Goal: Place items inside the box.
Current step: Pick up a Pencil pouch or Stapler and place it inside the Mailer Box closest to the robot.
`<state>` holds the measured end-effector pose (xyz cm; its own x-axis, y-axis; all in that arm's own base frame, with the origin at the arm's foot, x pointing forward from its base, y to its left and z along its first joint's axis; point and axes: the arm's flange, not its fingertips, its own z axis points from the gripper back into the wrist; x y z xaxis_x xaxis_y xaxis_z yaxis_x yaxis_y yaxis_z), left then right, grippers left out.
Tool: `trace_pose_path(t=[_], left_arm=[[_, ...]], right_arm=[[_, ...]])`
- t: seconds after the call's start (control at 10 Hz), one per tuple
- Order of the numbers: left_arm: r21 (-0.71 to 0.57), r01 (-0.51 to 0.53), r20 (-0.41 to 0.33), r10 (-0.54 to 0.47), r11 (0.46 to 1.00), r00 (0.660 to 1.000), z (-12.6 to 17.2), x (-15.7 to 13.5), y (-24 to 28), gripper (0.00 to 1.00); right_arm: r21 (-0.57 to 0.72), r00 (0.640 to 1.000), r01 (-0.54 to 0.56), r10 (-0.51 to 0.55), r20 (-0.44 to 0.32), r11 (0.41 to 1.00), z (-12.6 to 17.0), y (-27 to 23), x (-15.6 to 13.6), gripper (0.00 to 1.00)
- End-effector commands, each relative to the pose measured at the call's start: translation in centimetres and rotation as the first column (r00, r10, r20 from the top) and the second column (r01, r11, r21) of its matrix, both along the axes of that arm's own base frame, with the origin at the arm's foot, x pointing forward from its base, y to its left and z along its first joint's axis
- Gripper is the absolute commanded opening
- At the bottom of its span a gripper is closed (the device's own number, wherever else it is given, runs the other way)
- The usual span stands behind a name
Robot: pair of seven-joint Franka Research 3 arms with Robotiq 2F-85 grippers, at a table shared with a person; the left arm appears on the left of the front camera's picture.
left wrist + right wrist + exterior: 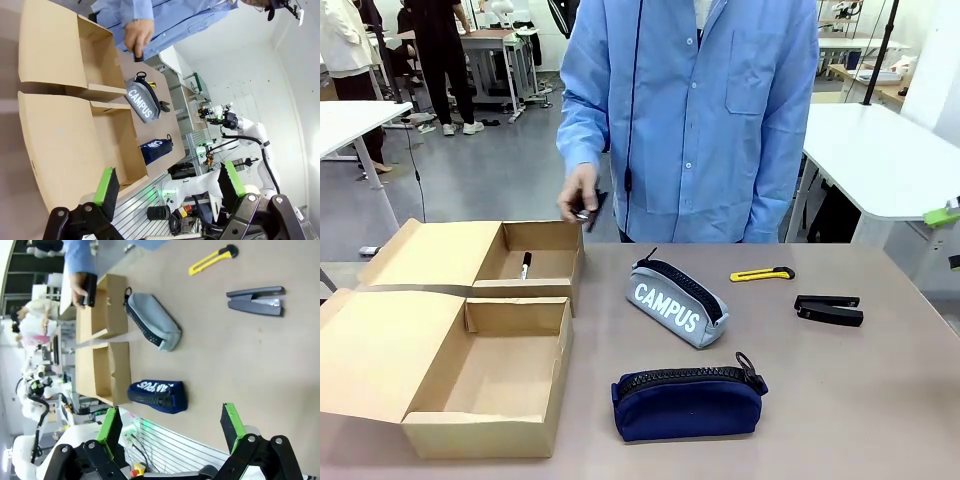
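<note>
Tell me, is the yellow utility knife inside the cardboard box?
No, the yellow utility knife lies on the bare table, well apart from the cardboard box, which holds a black marker pen.

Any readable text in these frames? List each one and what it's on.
"CAMPUS": white capitals on the side of the grey pouch.
White print on the navy pouch: also "CAMPUS".
Nothing legible on the box, knife, stapler or marker.
</note>
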<state>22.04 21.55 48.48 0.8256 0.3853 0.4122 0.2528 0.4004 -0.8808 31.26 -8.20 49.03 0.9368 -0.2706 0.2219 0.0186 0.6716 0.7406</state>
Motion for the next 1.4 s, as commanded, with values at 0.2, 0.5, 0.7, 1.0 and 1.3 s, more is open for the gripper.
trace_pose_path(t=[0.2,0.5,0.7,1.0,1.3], left_arm=[[-0.011,0.002,0.031,-0.002,1.000,1.000,0.1,0.1,0.0,1.00],[-0.011,0.002,0.031,-0.002,1.000,1.000,0.1,0.1,0.0,1.00],[-0.011,0.002,0.031,-0.002,1.000,1.000,0.1,0.1,0.0,1.00],[-0.011,0.002,0.031,-0.002,1.000,1.000,0.1,0.1,0.0,1.00],[-0.011,0.002,0.031,-0.002,1.000,1.000,0.1,0.1,0.0,1.00]], right_arm=[[-0.284,0.983,-0.155,0.175,0.046,0.946,-5.4,14.0,-2.8,1.00],[-0.577,0.928,-0.312,0.373,-0.013,0.755,-3.1,25.6,4.2,1.00],[-0.685,0.897,-0.341,0.441,-0.033,0.643,-3.7,31.8,7.8,1.00],[-0.735,0.874,-0.333,0.486,-0.005,0.590,-4.7,34.9,11.4,1.00],[-0.739,0.822,-0.417,0.567,-0.058,0.529,-5.9,36.8,14.8,1.00]])
